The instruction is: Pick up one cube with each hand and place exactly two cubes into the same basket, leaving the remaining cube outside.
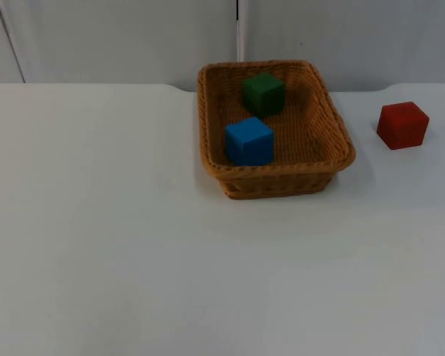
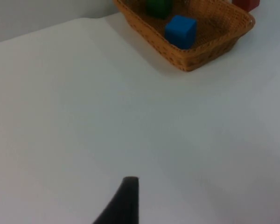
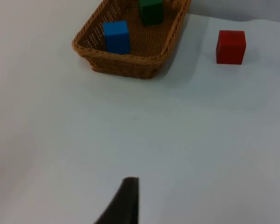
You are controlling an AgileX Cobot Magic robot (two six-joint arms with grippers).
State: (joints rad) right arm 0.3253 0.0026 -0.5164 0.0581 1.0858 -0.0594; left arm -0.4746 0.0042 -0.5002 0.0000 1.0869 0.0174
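We see the blue cube [image 1: 248, 140] and green cube [image 1: 264, 93] in the basket [image 1: 340, 134] near the tabletop's far edge, the red cube [image 1: 402, 124] outside toward the far right corner. Each pincer's opening we cannot tell (one fingertip apiece in view). A stray sweep could knock red in.

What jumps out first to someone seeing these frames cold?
The woven tan wicker basket at the far middle of the white table, with a blue cube near its front wall and a green cube behind it. Next, the lone red cube on the table to the basket's right, well apart from it. Each wrist view looks at the basket from a distance, with one black fingertip at its edge.
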